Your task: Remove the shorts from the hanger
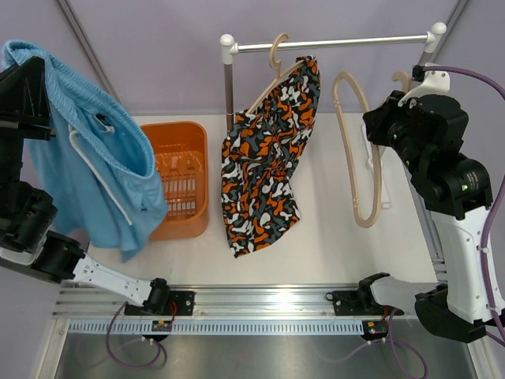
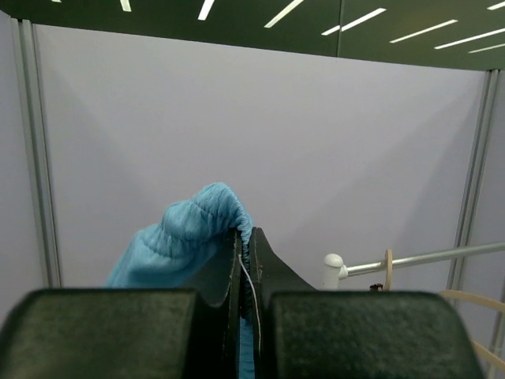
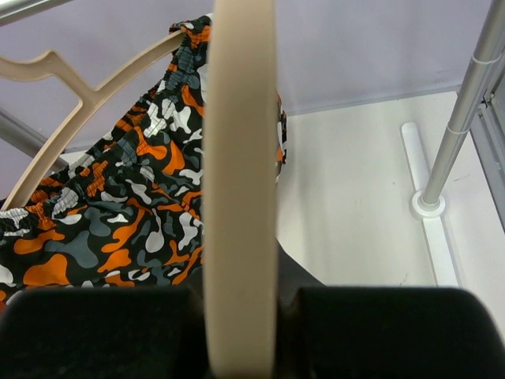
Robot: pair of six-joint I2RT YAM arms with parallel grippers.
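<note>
The light blue shorts (image 1: 95,174) with a white drawstring hang free at the far left, off any hanger. My left gripper (image 1: 38,91) is shut on their waistband and holds them high; in the left wrist view the blue cloth (image 2: 185,233) bunches over the closed gripper (image 2: 246,241). The camouflage shorts (image 1: 268,158) hang from a beige hanger (image 1: 276,59) on the rail (image 1: 339,43). My right gripper (image 1: 383,118) is shut on an empty beige hanger (image 1: 366,223). In the right wrist view that hanger (image 3: 239,158) runs between the gripper's (image 3: 245,292) jaws, with the camouflage shorts (image 3: 126,213) behind it.
An orange basket (image 1: 181,134) stands on the table between the blue shorts and the rail's left post (image 1: 229,79). The rail's right post (image 3: 458,126) and its white foot are close to my right arm. Purple-grey walls close in the back.
</note>
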